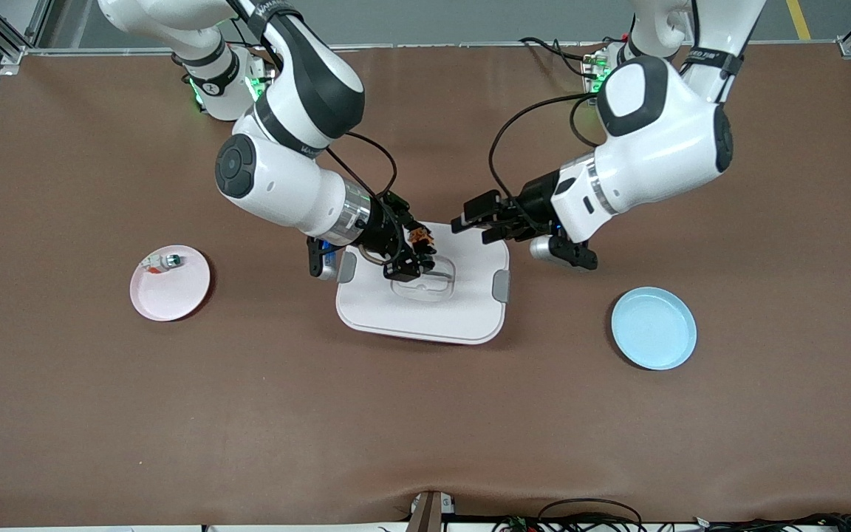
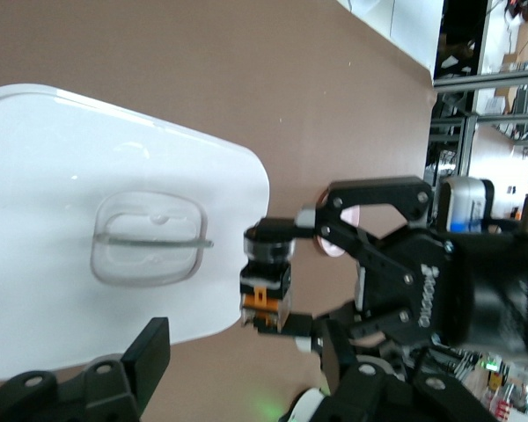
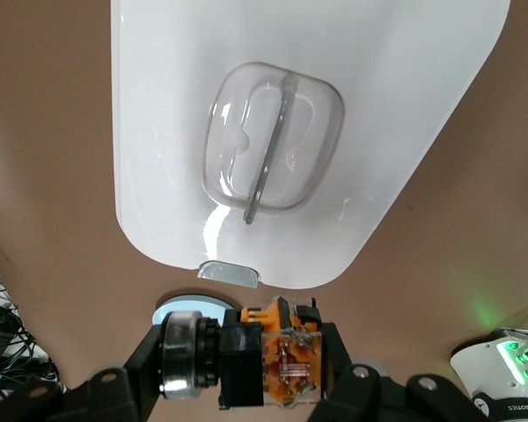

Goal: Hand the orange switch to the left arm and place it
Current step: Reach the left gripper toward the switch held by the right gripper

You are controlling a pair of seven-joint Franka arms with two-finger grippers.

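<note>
Box, white, lidded, in the middle of the table, beneath both grippers. Orange switch: pinched between the right gripper fingers, held above the box lid. Left gripper: fingers spread, empty, just beside the switch, over the box's edge.

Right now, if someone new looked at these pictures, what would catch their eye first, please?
Two white arms meet above the white box in the middle of the table. The right gripper is shut on the orange switch over the box's lid, and the left gripper hangs over the box's edge facing it, not yet holding the switch. A pink plate lies toward the right arm's end and a blue plate toward the left arm's end.
</note>
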